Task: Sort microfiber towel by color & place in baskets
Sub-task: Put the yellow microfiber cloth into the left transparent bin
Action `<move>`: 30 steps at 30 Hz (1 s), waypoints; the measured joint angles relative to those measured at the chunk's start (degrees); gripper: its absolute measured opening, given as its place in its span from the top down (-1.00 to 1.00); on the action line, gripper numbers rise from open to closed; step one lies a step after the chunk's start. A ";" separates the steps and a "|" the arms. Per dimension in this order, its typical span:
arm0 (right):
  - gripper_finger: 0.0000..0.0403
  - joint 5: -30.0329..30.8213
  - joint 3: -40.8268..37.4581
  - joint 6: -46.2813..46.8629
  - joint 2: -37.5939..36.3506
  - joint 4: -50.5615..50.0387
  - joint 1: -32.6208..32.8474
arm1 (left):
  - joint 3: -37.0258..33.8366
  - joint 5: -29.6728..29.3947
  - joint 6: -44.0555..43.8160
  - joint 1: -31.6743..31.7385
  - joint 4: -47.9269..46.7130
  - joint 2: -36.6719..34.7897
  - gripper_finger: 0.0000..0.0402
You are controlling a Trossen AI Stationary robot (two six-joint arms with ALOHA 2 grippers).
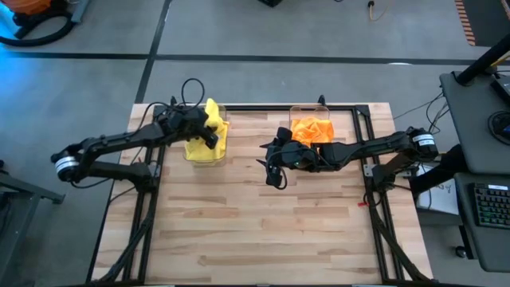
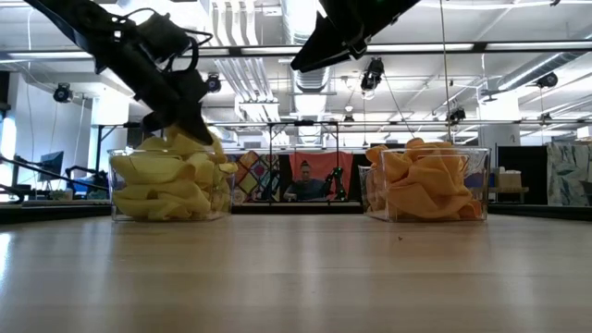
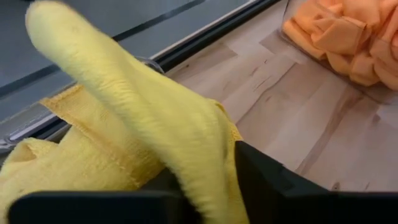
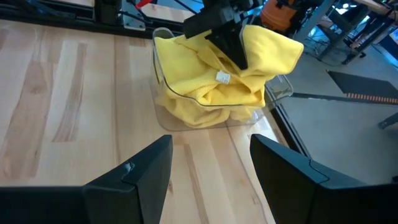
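Over the yellow-filled basket [image 1: 205, 153], the left end effector [image 1: 209, 130] seems to pinch a yellow towel [image 4: 267, 46] that could snag and spill onto the table [image 1: 263, 223], while the right end effector [image 1: 275, 171], spread, hangs beside the orange basket [image 1: 312, 131].

Wooden table [image 1: 263, 231], grey floor [image 1: 239, 32], keyboard [image 1: 492, 203], black cables [image 1: 191, 86]
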 joint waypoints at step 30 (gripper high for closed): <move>-0.07 0.04 0.00 0.94 -0.04 -0.19 -0.35 | 8.01 -2.89 -2.67 -0.44 -19.78 -4.40 -0.14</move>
